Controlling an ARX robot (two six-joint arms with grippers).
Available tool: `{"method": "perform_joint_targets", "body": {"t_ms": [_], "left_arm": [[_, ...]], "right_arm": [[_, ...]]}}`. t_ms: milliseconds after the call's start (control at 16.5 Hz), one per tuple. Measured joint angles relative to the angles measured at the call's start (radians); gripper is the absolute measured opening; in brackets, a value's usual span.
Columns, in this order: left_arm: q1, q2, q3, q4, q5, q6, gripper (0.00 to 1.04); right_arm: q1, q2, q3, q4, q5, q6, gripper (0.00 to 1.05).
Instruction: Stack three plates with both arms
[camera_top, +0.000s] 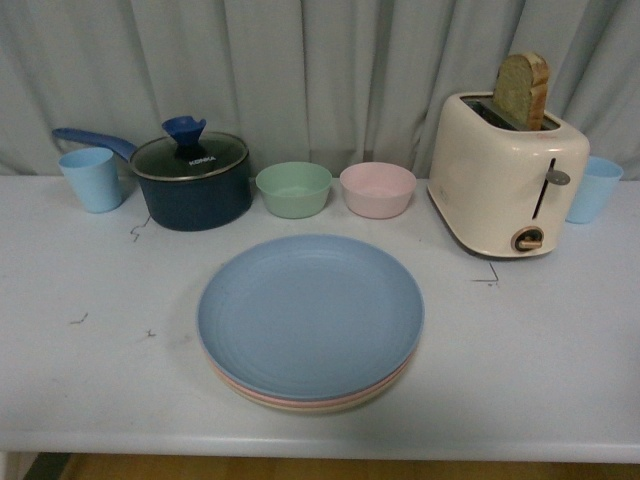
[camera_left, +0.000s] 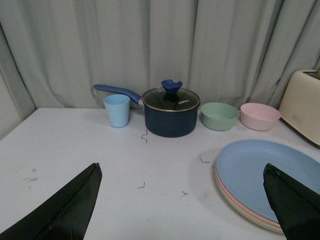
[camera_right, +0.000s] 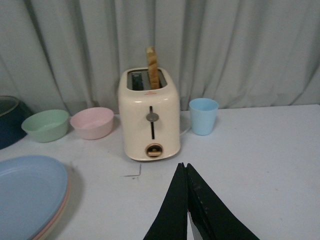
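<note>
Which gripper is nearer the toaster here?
Right. The right gripper, fingers shut, hovers just in front of the toaster. The left gripper, open, sits across the plate stack from it; the toaster shows only at that view's edge.

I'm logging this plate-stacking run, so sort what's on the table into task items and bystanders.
Part of the job:
- blue plate, top of the stack
- pink plate, edge showing beneath it
- cream plate, bottom edge

Just lying about:
- lidded saucepan
- green bowl
- pink bowl
- toaster with bread
- two blue cups
</note>
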Motion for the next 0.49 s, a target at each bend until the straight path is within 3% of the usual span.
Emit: {"method": "perform_joint_targets", "body": {"t_ms": [486], "left_arm": [[0.0,0.0,0.0,0.0,0.0,0.0,0.98]], "right_arm": [[-0.013,-0.409,-0.066,-0.336,-0.008,0.0,0.02]]}}
